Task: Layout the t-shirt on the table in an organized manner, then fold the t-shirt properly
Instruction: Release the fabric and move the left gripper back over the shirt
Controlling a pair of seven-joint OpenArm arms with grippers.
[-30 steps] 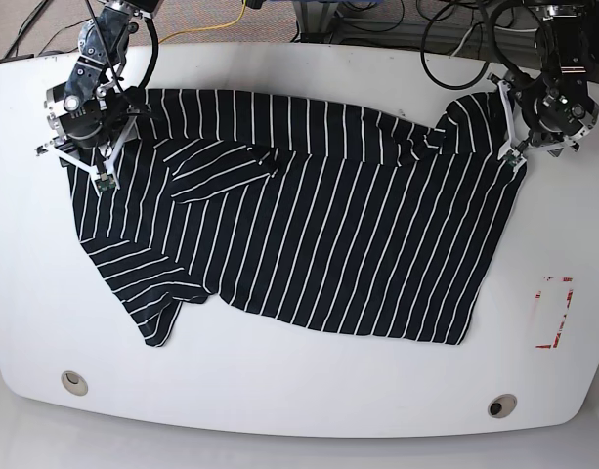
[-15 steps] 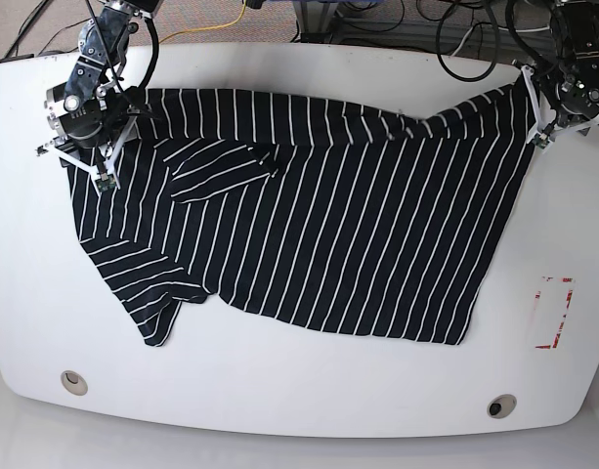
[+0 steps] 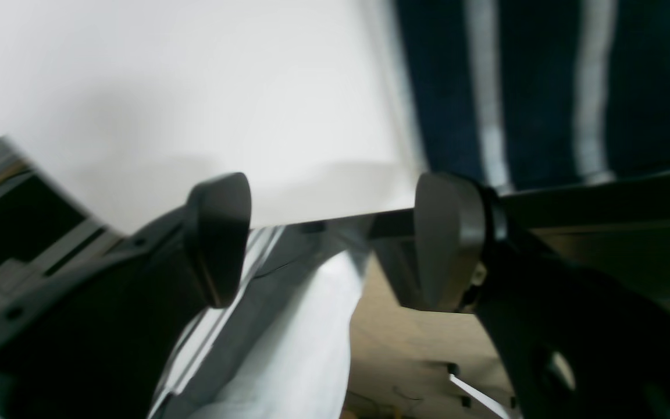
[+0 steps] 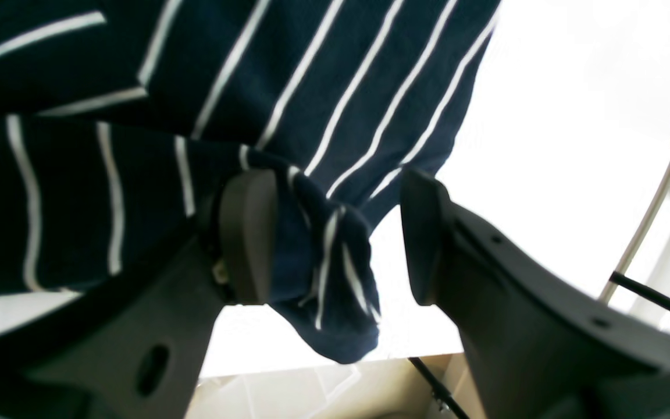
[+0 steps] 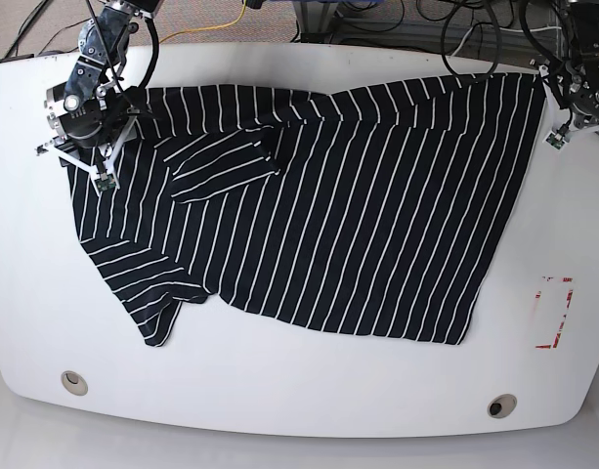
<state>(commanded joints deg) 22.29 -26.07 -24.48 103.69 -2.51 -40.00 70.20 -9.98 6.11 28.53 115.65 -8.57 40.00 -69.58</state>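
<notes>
The black t-shirt (image 5: 319,205) with thin white stripes lies spread over the white table (image 5: 279,391), with one sleeve folded onto the body at upper left. My left gripper (image 5: 558,132) is at the far right table edge just beyond the shirt's corner. In the left wrist view the left gripper (image 3: 332,241) is open and empty, with the shirt (image 3: 544,87) off to one side. My right gripper (image 5: 72,164) is over the shirt's far left corner. In the right wrist view the right gripper (image 4: 338,233) is open, and a bunched fold of shirt (image 4: 323,273) rests against one finger (image 4: 248,233).
A red rectangular mark (image 5: 555,313) is on the table at right. Two round metal holes (image 5: 74,381) (image 5: 501,405) sit near the front edge. Cables (image 5: 475,29) lie beyond the far edge. The far table edge (image 3: 341,218) passes right between the left fingers.
The left gripper moved toward the far right corner, drawing the shirt's bunched corner out flat along the far edge, and now stands open beside it. The right arm has not moved.
</notes>
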